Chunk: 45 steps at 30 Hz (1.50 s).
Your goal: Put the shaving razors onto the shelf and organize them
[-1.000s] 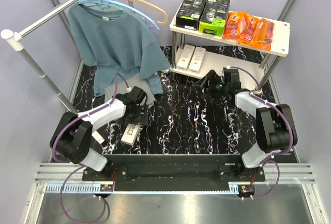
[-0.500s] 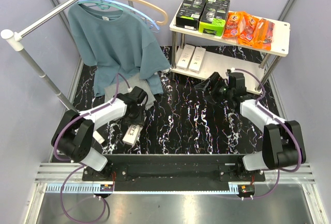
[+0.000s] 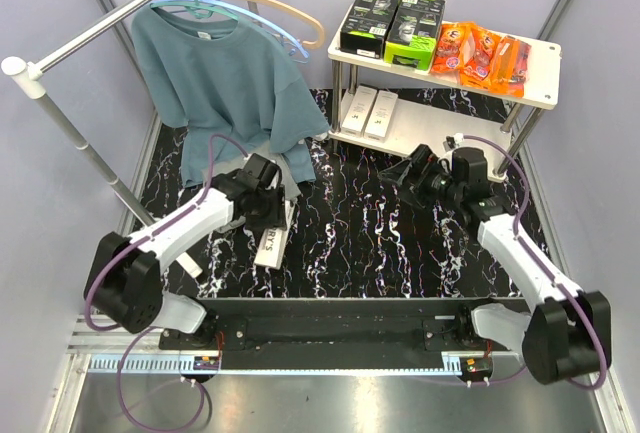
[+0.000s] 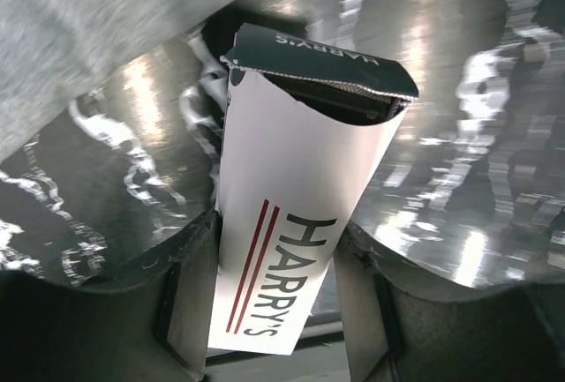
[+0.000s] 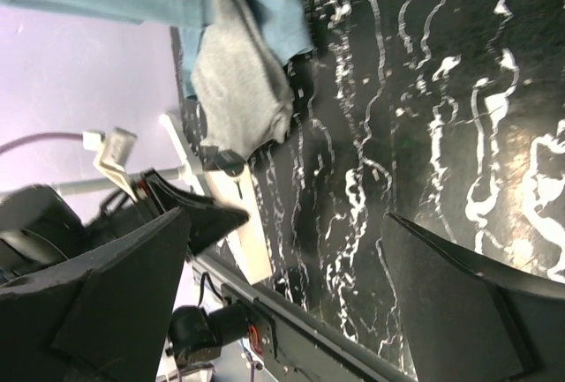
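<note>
White razor box (image 4: 291,214) bears red stripes, black lettering

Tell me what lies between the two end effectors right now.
Only bare black marbled tabletop, as the top view shows. The left end effector grips a white Harry's box; the right end effector is open and holds nothing.

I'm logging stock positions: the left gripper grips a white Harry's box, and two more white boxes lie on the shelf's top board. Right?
Not quite. The top external view shows the two white boxes on the lower board of the shelf, not the top one. The left gripper does grip a Harry's box.
</note>
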Each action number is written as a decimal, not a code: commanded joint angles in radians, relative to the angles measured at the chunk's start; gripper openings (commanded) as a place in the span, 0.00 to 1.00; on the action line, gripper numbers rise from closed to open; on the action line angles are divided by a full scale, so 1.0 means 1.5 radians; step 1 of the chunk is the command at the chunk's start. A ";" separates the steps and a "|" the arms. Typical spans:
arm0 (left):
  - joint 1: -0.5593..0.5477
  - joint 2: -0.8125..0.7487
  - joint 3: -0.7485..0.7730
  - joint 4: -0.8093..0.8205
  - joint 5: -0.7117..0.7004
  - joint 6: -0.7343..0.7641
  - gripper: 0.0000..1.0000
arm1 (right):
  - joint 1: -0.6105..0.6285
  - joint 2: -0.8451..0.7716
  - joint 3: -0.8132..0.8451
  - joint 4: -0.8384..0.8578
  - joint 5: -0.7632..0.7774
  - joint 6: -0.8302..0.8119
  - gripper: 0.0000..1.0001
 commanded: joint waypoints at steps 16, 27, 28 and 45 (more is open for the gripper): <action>-0.003 -0.071 0.072 0.188 0.228 -0.215 0.40 | 0.311 -0.074 0.031 -0.051 0.176 -0.012 1.00; -0.007 -0.070 0.075 0.219 0.263 -0.250 0.40 | 0.445 0.012 0.025 0.057 0.238 0.037 0.97; -0.007 -0.071 0.073 0.220 0.264 -0.250 0.40 | 0.449 0.028 0.027 0.061 0.239 0.037 0.97; -0.008 -0.087 0.051 0.228 0.267 -0.252 0.41 | 0.458 0.081 0.010 0.137 0.226 0.055 0.50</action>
